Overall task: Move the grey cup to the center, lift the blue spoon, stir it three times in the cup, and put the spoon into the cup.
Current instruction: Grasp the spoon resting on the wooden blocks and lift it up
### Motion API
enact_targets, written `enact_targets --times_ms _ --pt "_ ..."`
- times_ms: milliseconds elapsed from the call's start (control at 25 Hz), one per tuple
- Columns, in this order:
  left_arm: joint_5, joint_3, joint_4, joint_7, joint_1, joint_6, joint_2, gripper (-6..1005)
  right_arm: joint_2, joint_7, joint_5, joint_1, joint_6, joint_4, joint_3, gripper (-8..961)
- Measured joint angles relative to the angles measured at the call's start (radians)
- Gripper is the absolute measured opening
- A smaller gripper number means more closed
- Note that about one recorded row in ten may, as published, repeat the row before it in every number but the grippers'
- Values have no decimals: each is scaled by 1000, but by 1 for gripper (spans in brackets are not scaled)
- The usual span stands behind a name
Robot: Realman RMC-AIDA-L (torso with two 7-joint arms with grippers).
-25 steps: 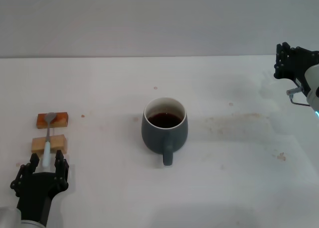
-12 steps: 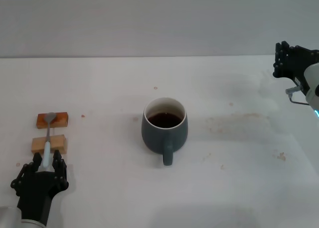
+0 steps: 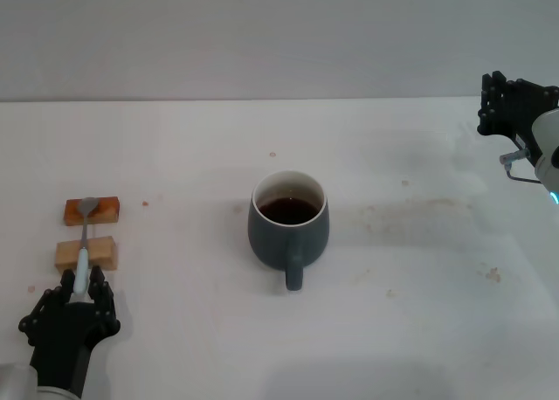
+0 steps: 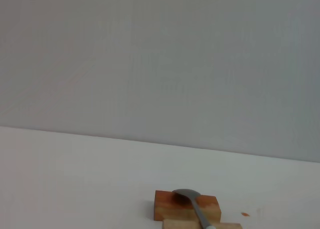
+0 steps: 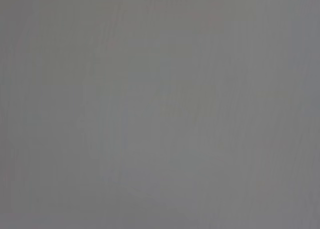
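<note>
Soft, even light fills the head view, leaving the white surface (image 3: 410,313) bright without glare, and the grey cup (image 3: 288,224) throws only faint, broad shadows to its left and right, so the light probably comes from overhead. The dark liquid in the cup shows a small dull sheen, and edges stay crisp across the frame with no obvious bending at the borders. The left wrist view is equally flat and shadowless, while the right wrist view is a uniform dim grey in which nothing can be made out.
</note>
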Motion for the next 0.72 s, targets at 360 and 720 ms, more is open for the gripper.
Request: enact_targets --times_ms 360,720 --pt "0 1 -2 0 3 0 0 301 0 0 -3 0 0 0 0 73" --pt "0 1 -2 0 4 0 0 268 0 0 -4 0 0 0 0 73"
